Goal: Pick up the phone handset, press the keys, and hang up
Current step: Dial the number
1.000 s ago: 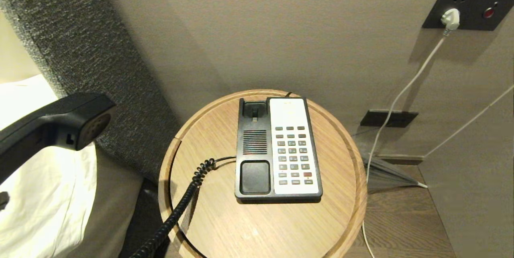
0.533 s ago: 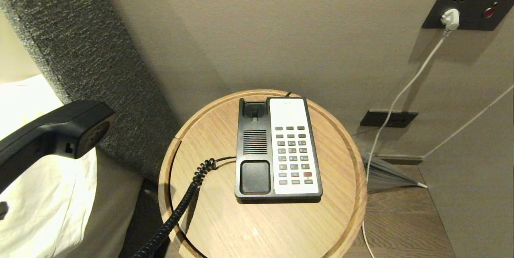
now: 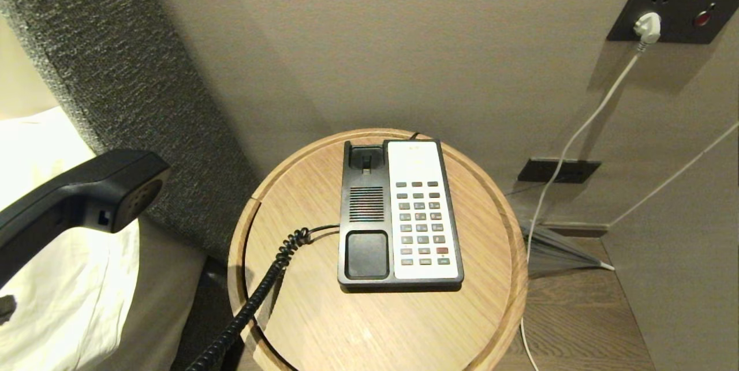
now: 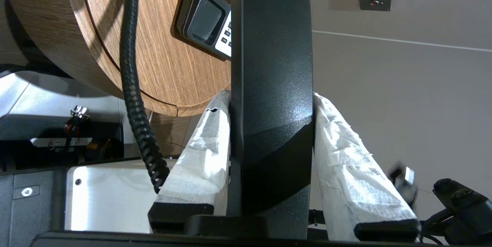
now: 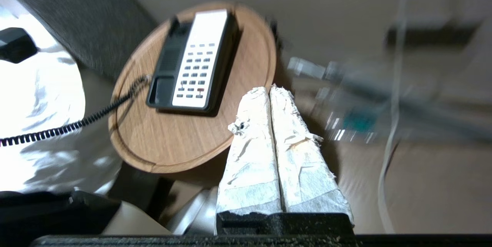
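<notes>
The phone handset hung well left of the phone base, off the desk. The left gripper had its jaws clamped mid-bar on stiff, smooth, likely slippery plastic; the coiled cord tugged. The right gripper had its jaws pressed together, empty.

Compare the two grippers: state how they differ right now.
The left gripper, its white-wrapped fingers spread, is shut on the long black plastic phone handset; the right gripper holds nothing, its fingers pressed together. The left sits beside the round wooden table; the right hangs in front of it, to the right. Both have white-wrapped fingers.
</notes>
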You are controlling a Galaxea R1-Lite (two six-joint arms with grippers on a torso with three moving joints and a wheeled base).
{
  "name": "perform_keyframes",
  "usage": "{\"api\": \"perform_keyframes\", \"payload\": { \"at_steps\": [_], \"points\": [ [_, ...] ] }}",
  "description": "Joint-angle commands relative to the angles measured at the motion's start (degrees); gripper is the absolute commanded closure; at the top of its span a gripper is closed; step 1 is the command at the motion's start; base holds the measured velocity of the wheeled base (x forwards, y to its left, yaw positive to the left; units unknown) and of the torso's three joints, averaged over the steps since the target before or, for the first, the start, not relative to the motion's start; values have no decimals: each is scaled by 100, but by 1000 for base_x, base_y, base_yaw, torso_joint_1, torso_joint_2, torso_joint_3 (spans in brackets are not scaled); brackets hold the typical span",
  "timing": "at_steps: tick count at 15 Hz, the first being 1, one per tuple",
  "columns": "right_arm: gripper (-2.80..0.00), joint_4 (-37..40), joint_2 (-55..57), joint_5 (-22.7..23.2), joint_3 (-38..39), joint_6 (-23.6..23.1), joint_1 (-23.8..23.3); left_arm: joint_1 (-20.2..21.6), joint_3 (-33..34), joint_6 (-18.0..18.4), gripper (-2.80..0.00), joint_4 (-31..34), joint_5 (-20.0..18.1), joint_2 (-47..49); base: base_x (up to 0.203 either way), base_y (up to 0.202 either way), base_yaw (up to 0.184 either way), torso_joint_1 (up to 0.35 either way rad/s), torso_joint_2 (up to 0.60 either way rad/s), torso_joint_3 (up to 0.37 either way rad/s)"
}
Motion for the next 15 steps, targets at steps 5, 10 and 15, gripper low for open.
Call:
{"api": "perform_keyframes", "payload": {
  "at_steps": [5, 10, 15],
  "points": [
    [0, -778, 2999, 8, -367, 391, 955, -1, 106, -20, 0, 9, -13, 59, 0, 0, 0, 0, 0, 0],
    [0, -1441, 3989, -675, -395, 786, 2722, -1, 106, -20, 0, 9, -31, 50, 0, 0, 0, 0, 0, 0],
    [0, -2160, 5024, -1531, -520, 831, 3489, -1, 154, -11, 0, 1, -52, 59, 0, 0, 0, 0, 0, 0]
  ]
}}
